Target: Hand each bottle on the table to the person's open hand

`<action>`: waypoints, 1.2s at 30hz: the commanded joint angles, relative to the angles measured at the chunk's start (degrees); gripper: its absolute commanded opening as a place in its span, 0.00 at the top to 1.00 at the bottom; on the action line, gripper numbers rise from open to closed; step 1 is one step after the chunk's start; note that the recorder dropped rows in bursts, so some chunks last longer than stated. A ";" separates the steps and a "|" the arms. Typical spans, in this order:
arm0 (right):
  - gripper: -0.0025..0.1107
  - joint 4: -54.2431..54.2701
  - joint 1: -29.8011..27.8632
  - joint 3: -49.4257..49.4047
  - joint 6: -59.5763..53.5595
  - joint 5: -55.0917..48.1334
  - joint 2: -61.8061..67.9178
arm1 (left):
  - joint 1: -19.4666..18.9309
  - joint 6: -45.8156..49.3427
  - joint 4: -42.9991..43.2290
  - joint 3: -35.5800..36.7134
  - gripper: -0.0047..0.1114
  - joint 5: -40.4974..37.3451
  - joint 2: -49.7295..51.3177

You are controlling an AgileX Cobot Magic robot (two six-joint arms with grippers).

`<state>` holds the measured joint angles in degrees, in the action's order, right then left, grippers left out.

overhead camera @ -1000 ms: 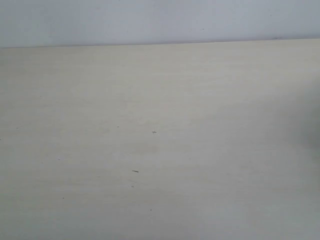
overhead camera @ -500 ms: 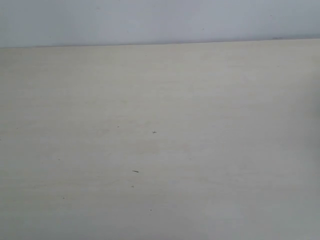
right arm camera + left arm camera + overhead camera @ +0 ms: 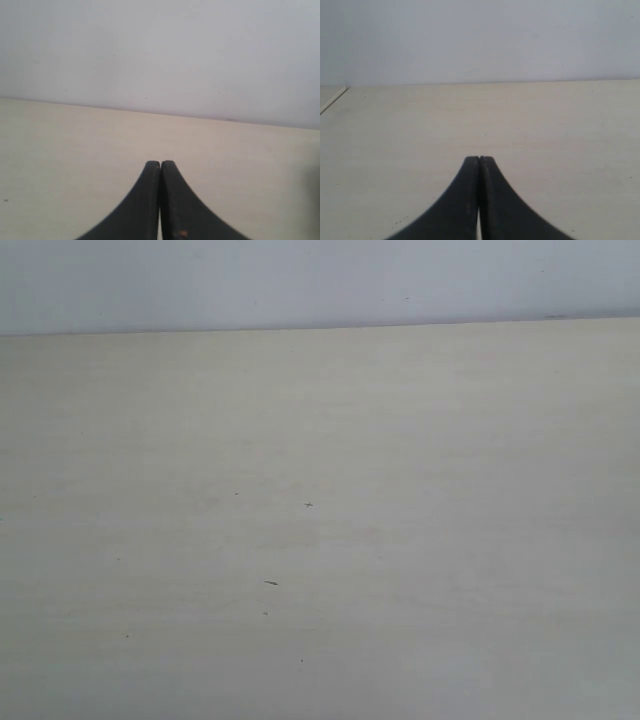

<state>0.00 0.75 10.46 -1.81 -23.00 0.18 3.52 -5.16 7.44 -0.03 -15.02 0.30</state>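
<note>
Exterior view: the bench fills most of the picture. It is pale beige wood grain, and its far edge meets a plain grey-white wall. I note a few tiny dark marks on the surface. A small cross-shaped speck sits near the middle. A short dark dash lies nearer the camera, apart from the speck.

Left wrist view: the left hand is closed. Its two black fingers are pressed together along their inner faces right up to the tips, gripping nothing. Bench surface lies beyond the tips, then the wall. A thin pale line runs slantwise at the bench's far corner. I cannot tell whether it is an edge or a seam.

Right wrist view: the right hand is likewise closed, tips touching, with nothing between them. A small orange fleck sits on one finger close to the camera. The bench stretches beyond the tips and meets the wall along a faint dark line.

Bottles: I cannot tell where they are from any of my three views.
</note>
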 commanded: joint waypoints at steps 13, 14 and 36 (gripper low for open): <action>0.98 0.00 -10.79 -5.82 -0.99 12.40 -0.18 | -0.16 0.19 -0.47 0.03 0.96 0.30 -0.30; 0.98 0.00 -11.27 -7.26 -0.80 15.81 -0.18 | -0.16 0.19 -0.47 0.03 0.96 0.30 -0.30; 0.98 0.00 -14.22 -10.46 0.21 16.28 -0.18 | -0.16 0.19 -0.47 0.03 0.96 0.30 -0.30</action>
<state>0.00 -13.08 0.25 -1.88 -6.33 0.28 3.52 -5.05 7.44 -0.03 -15.02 0.30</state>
